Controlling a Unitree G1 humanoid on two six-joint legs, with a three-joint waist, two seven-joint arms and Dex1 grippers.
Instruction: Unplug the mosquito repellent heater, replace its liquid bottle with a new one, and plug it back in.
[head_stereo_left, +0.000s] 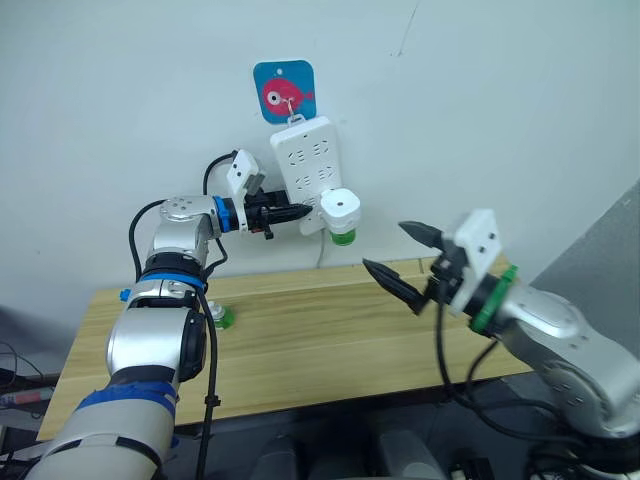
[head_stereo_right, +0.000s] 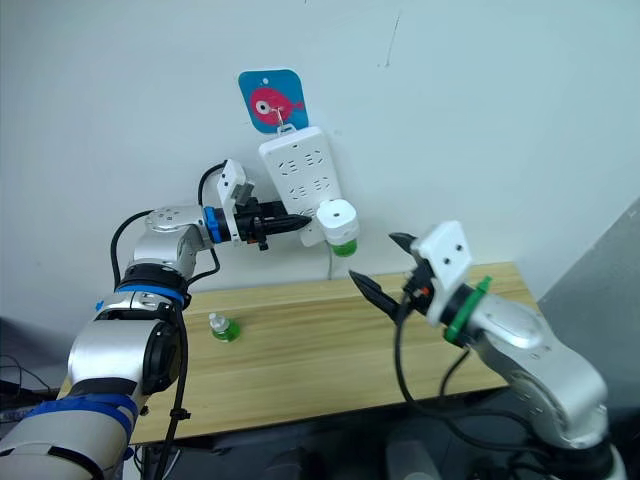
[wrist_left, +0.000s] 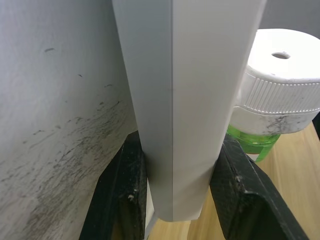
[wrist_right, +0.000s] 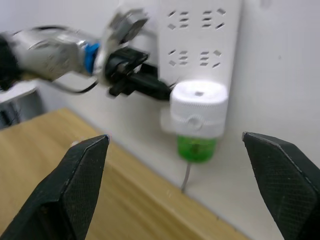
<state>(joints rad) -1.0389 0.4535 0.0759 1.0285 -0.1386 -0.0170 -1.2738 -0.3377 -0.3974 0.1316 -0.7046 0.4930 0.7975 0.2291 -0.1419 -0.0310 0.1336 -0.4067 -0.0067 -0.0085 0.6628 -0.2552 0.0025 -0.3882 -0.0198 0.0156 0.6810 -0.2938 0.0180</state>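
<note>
Green liquid bottle (wrist_right: 196, 148) hangs under the plugged-in heater (head_stereo_left: 340, 210) — left fingers (wrist_left: 131, 185) grip the power strip (head_stereo_left: 308, 170), right fingers (wrist_right: 82, 175) splayed.

Head cameras: a stereo pair set high, looking forward and down over both arms at the wooden table (head_stereo_left: 330, 330) and the wall behind it. Both take in the same ground: the hanging power strip (head_stereo_left: 306, 170), the heater (head_stereo_left: 340, 212) plugged into it, the fish sticker (head_stereo_right: 270, 100) above.

Left wrist camera: very close, looking along the power strip's edge (wrist_left: 190, 100), which its own pincer (wrist_left: 182, 195) straddles; the heater sits just beyond.

Right wrist camera: further back, facing the wall between its spread fingers (wrist_right: 82, 175); shares strip, heater and the left pincer (wrist_right: 145, 85) with the head views.
</note>
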